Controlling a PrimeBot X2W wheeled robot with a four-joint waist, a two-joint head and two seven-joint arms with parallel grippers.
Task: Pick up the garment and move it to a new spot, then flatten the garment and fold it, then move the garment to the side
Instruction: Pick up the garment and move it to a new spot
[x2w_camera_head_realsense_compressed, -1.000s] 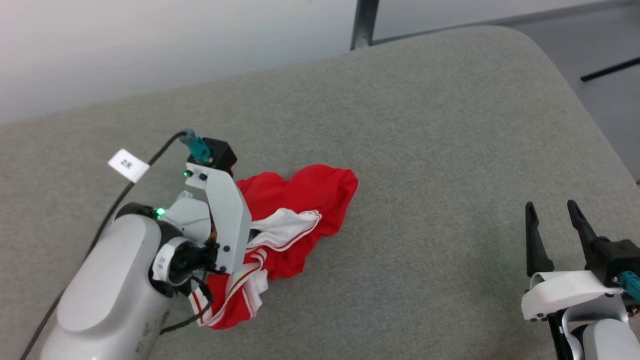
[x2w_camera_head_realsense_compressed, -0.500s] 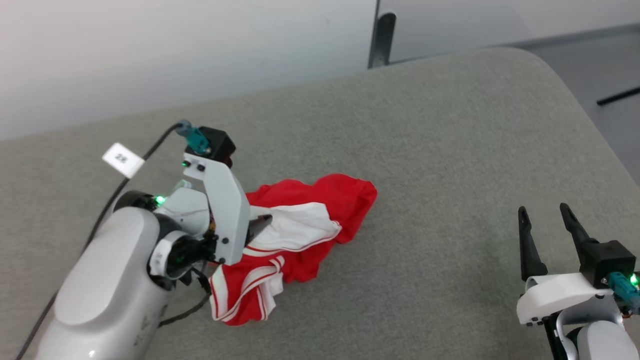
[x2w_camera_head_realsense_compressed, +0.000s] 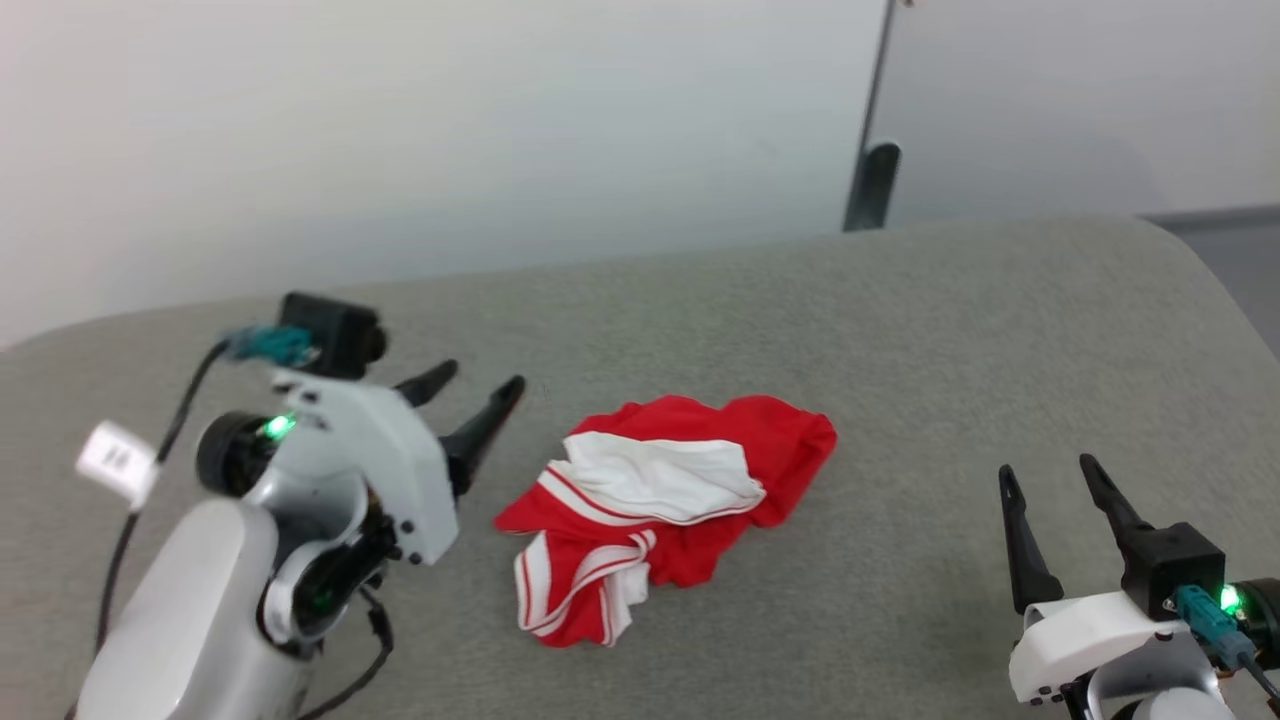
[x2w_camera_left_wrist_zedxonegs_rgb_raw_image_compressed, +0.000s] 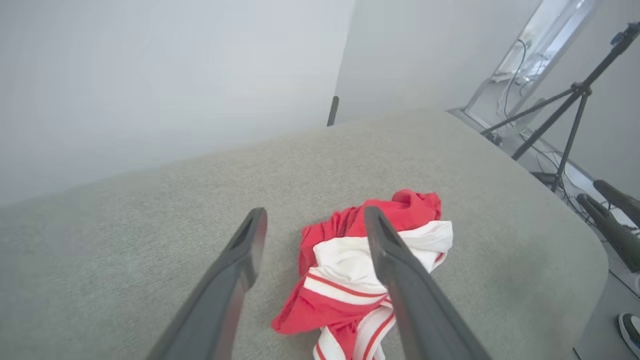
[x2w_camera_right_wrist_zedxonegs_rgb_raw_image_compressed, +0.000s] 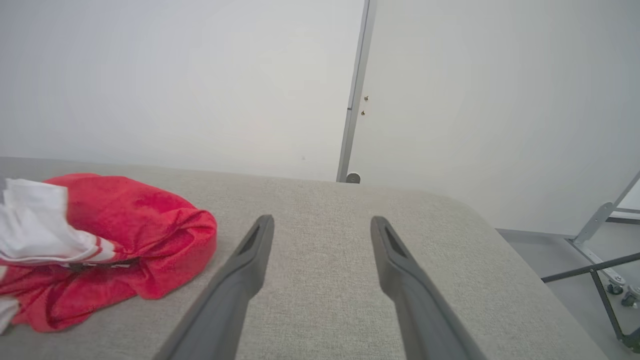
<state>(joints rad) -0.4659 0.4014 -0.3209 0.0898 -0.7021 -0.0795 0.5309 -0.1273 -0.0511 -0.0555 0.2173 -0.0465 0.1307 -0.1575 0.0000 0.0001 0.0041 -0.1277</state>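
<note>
The garment (x2w_camera_head_realsense_compressed: 665, 505) lies crumpled on the grey padded table (x2w_camera_head_realsense_compressed: 900, 330), red with white panels and striped trim. In the left wrist view the garment (x2w_camera_left_wrist_zedxonegs_rgb_raw_image_compressed: 360, 270) sits just beyond and right of the fingertips. My left gripper (x2w_camera_head_realsense_compressed: 478, 385) stands open, raised a little to the left of the cloth, nothing between its fingers. At the lower right my right gripper (x2w_camera_head_realsense_compressed: 1045, 472) is open and empty, well clear of the cloth. The right wrist view shows the garment (x2w_camera_right_wrist_zedxonegs_rgb_raw_image_compressed: 125, 240) to the left of its gripper (x2w_camera_right_wrist_zedxonegs_rgb_raw_image_compressed: 322, 222).
A pale wall rises behind the table, with a dark metal post (x2w_camera_head_realsense_compressed: 872, 180) at its far edge. A tripod (x2w_camera_left_wrist_zedxonegs_rgb_raw_image_compressed: 570, 110) and cables stand on the floor off the table's right side. The table's right corner is rounded (x2w_camera_head_realsense_compressed: 1190, 270).
My left gripper has opened, let go of the garment and pulled back up and left. The garment now lies loose. The head camera has tilted up, so the whole scene sits lower.
</note>
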